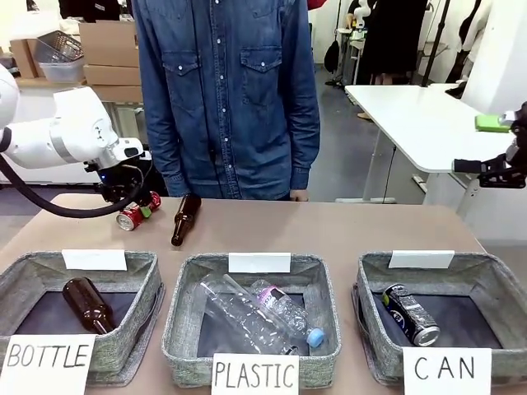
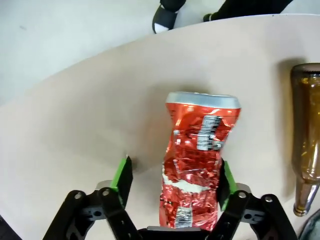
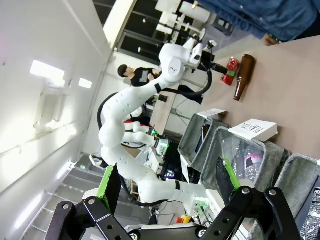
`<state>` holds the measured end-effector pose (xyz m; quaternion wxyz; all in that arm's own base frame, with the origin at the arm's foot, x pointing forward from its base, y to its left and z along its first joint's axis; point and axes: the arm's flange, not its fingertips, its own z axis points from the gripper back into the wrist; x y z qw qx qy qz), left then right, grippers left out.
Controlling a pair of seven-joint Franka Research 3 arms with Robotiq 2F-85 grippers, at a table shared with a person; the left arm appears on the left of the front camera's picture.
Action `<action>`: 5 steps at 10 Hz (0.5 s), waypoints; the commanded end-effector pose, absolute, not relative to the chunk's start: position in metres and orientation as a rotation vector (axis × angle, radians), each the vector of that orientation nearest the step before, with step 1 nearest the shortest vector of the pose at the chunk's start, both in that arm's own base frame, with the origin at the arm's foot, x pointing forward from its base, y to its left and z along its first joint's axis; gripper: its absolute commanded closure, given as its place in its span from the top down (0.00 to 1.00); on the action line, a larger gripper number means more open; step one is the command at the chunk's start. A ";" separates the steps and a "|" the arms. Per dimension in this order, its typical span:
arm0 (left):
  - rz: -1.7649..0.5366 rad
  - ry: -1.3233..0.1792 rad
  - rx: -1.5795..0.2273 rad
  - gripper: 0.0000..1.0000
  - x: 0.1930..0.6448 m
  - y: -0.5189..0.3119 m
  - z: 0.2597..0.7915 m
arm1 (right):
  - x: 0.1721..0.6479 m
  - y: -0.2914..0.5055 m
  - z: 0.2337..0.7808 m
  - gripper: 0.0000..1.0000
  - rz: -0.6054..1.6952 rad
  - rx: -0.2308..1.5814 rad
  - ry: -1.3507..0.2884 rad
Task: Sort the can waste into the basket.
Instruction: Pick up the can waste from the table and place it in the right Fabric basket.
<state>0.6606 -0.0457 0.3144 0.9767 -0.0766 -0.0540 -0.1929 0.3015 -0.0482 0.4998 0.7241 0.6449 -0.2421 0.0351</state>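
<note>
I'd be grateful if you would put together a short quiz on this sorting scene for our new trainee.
1. Which sign marks the basket that holds the dark can? A. BOTTLE B. PLASTIC C. CAN
2. True or false: the red can lies between the fingers of the left gripper.
3. Fill in the missing word: beside the red can, a brown glass ____ lies on the table.

Key: 1. C. 2. True. 3. bottle.
</note>
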 end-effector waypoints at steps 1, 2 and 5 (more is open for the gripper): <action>-0.386 -0.142 -0.123 0.17 0.651 -0.053 0.321 | 0.303 -0.047 0.505 1.00 0.074 1.433 -0.533; -0.385 -0.156 -0.110 0.00 0.649 -0.054 0.322 | 0.303 -0.047 0.505 1.00 0.074 1.433 -0.533; -0.383 -0.155 -0.110 0.04 0.647 -0.056 0.324 | 0.303 -0.047 0.505 1.00 0.074 1.433 -0.533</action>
